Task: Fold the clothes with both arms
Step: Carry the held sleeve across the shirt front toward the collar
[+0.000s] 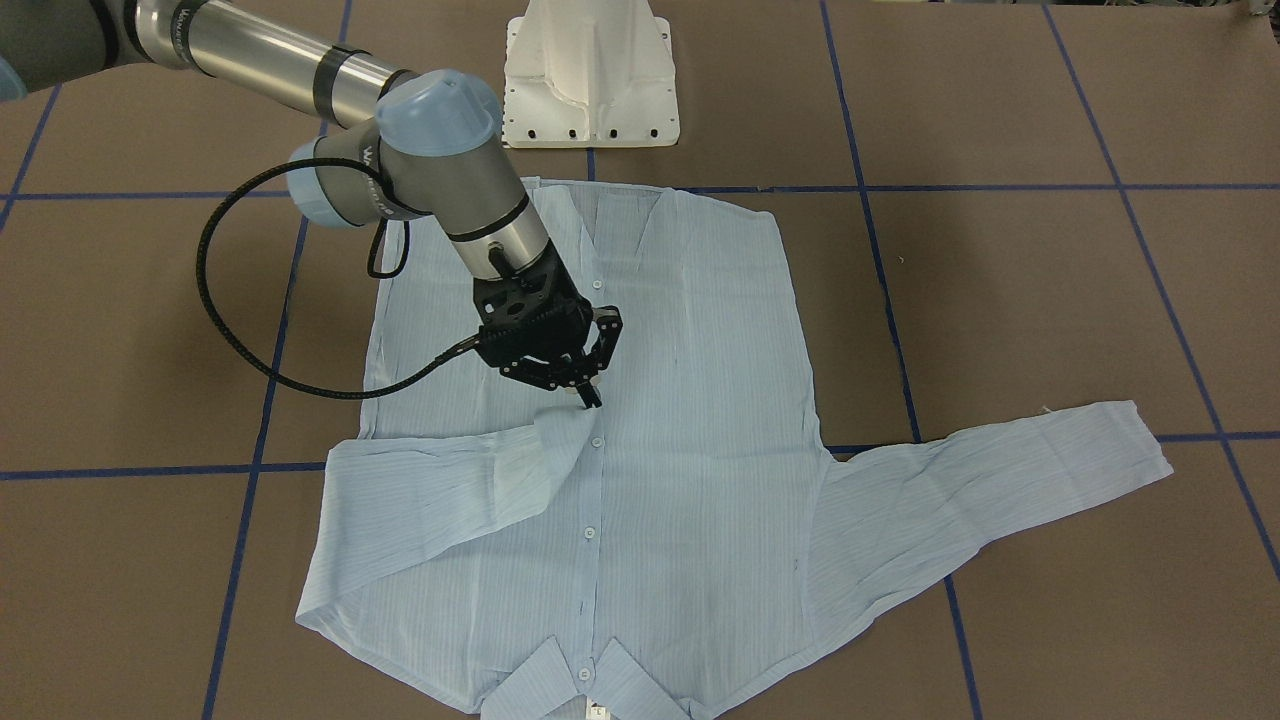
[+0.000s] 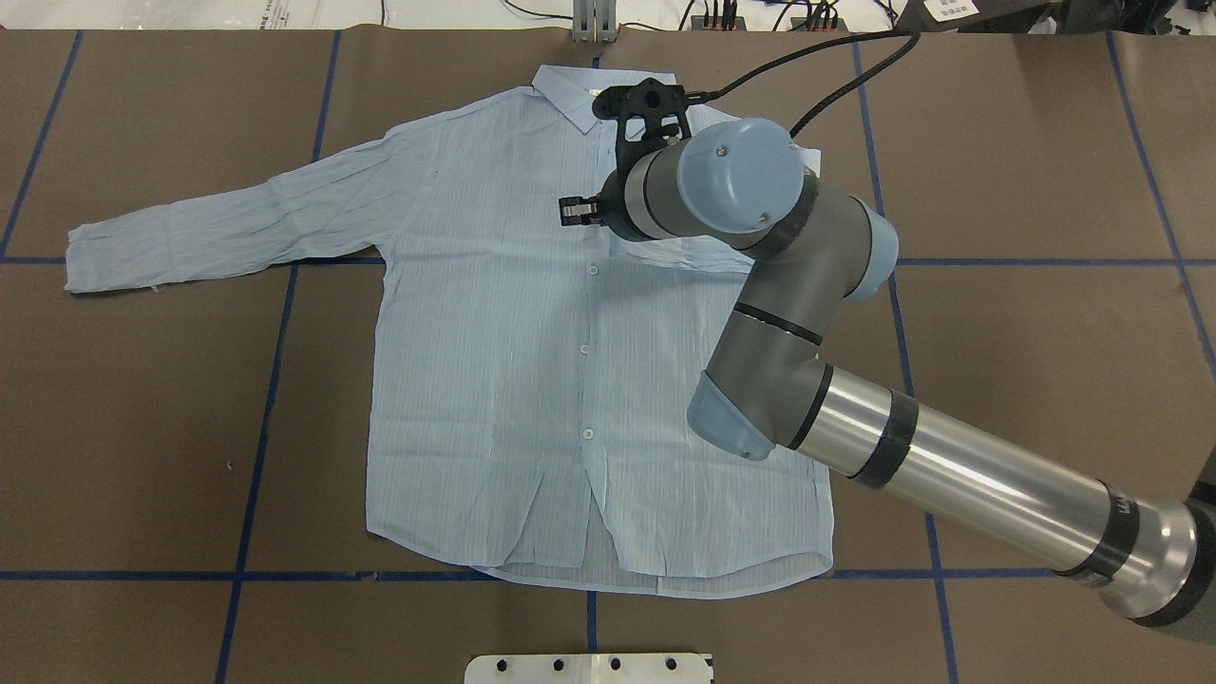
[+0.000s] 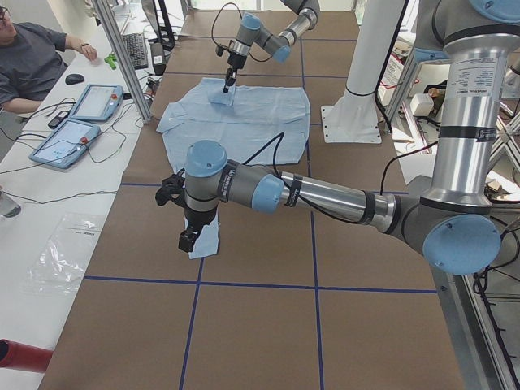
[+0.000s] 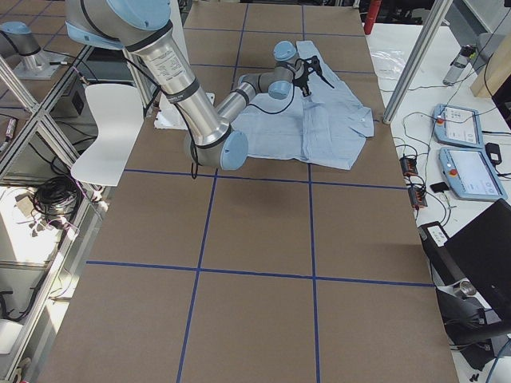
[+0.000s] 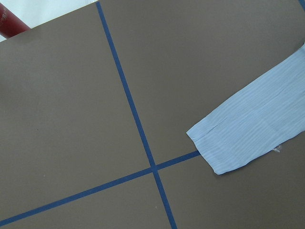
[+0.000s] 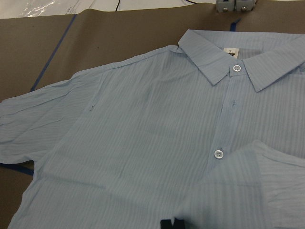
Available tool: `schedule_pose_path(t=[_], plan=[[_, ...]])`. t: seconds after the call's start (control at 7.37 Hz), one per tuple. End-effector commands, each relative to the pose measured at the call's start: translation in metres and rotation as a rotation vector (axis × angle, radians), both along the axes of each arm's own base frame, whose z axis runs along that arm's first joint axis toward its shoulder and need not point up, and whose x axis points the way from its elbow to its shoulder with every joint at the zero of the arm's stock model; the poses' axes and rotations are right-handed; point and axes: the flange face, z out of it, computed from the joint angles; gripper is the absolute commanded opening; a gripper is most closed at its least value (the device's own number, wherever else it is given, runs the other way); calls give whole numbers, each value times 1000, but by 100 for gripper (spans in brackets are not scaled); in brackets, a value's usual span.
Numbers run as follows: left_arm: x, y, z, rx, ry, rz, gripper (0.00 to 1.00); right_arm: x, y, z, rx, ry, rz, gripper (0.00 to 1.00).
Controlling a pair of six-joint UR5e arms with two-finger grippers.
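Observation:
The light blue striped shirt (image 1: 690,400) lies flat and buttoned on the brown table, collar away from the robot. It also shows in the overhead view (image 2: 494,361). My right gripper (image 1: 590,397) is over the chest by the button line, shut on the cuff of the right sleeve (image 1: 450,480), which is folded across the front. In the right wrist view its fingertips (image 6: 172,223) are together. The left sleeve (image 2: 218,228) stretches out flat. My left gripper (image 3: 187,240) hangs near that sleeve's cuff (image 5: 248,138); I cannot tell whether it is open or shut.
The white pedestal base (image 1: 590,70) stands just behind the shirt's hem. Blue tape lines (image 5: 138,124) grid the table. An operator (image 3: 32,57) sits at a side desk with teach pendants (image 3: 77,122). A red cylinder (image 3: 20,357) lies near the table corner.

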Motion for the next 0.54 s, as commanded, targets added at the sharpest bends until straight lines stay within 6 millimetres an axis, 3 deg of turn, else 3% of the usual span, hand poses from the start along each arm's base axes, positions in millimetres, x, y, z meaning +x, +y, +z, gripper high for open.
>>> schedule_pose_path(t=[0.0, 0.14, 0.27, 0.41], plan=[[0, 0, 1, -2, 0, 0, 100, -40, 19, -13, 20, 18, 10, 0], [0, 0, 1, -2, 1, 0, 100, -54, 28, -10, 25, 33, 18, 0], [0, 0, 1, -3, 2, -1, 100, -66, 26, -11, 8, 45, 19, 21], [0, 0, 1, -2, 1, 0, 100, -97, 28, -18, -17, 66, 27, 97]])
